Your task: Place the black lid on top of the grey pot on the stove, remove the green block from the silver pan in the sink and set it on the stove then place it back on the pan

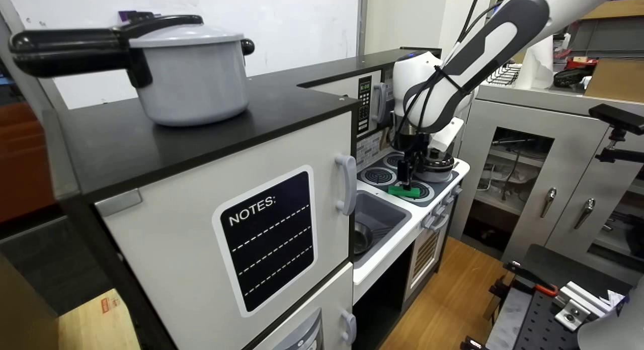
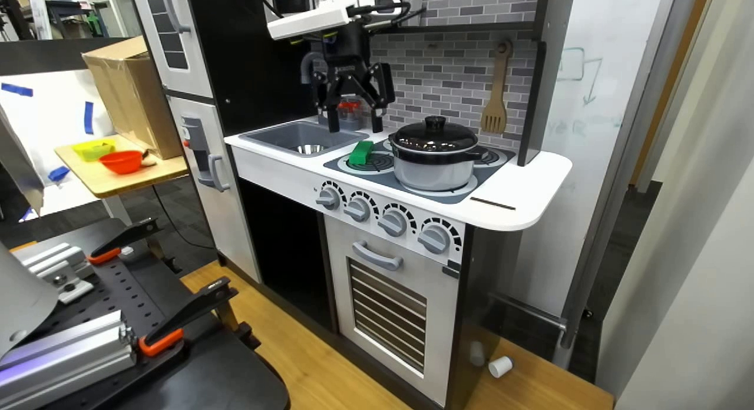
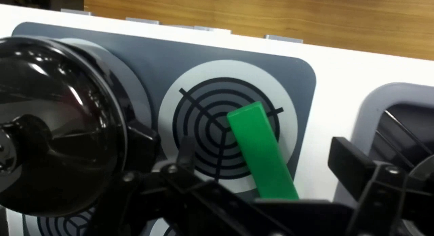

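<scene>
The black lid (image 2: 435, 140) rests on the grey pot (image 2: 433, 171), which stands on a front burner of the stove (image 3: 159, 54). On the neighbouring front burner lies the green block (image 3: 261, 151), angled across the rings and overhanging toward the sink side. My gripper (image 2: 355, 126) hovers above the block with its jaws wide apart. In the wrist view the block shows between the fingers, touched by neither, and its near end is hidden behind the gripper body. The silver pan (image 2: 309, 149) sits inside the sink (image 1: 387, 214), partly covered by the rim.
A brick-patterned backsplash (image 2: 453, 62) rises behind the stove, with a wooden spatula (image 2: 495, 101) hanging on it. Close to the gripper's side stands the lidded pot. A tall cabinet (image 2: 259, 56) borders the sink. A large long-handled pot (image 1: 193, 83) stands on the cabinet top.
</scene>
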Available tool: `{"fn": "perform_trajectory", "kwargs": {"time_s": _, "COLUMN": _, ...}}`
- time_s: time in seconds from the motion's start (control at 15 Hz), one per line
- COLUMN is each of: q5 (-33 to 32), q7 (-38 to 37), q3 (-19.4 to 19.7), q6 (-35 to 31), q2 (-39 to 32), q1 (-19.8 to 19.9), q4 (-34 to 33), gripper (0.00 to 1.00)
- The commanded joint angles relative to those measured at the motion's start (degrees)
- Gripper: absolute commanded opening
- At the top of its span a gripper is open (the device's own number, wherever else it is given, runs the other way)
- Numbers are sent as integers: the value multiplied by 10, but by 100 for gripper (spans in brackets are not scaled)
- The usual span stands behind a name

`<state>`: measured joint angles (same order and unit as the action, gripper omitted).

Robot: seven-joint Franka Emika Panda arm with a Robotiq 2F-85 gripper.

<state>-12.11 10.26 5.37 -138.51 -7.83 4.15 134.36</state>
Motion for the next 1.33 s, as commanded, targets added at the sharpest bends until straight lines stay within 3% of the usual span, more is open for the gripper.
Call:
{"fn": "perform_trajectory", "kwargs": {"time_s": 0.0, "q5": 32, "q7": 87, "q3": -4, "q6": -14, "q2": -41, "q1": 23, "q4": -34, "gripper": 100}}
{"fn": "perform_trajectory", "kwargs": {"time_s": 0.53, "q5": 100, "q7": 219, "q3": -19, "q6": -2, "q2": -33, "q1": 32, "q4": -20, "gripper": 100}}
{"fn": "perform_trajectory", "kwargs": {"time_s": 1.27, "q5": 75, "q7": 201, "q3": -16, "q6": -6, "q2": -11, "q1": 23, "q4": 14, "gripper": 100}}
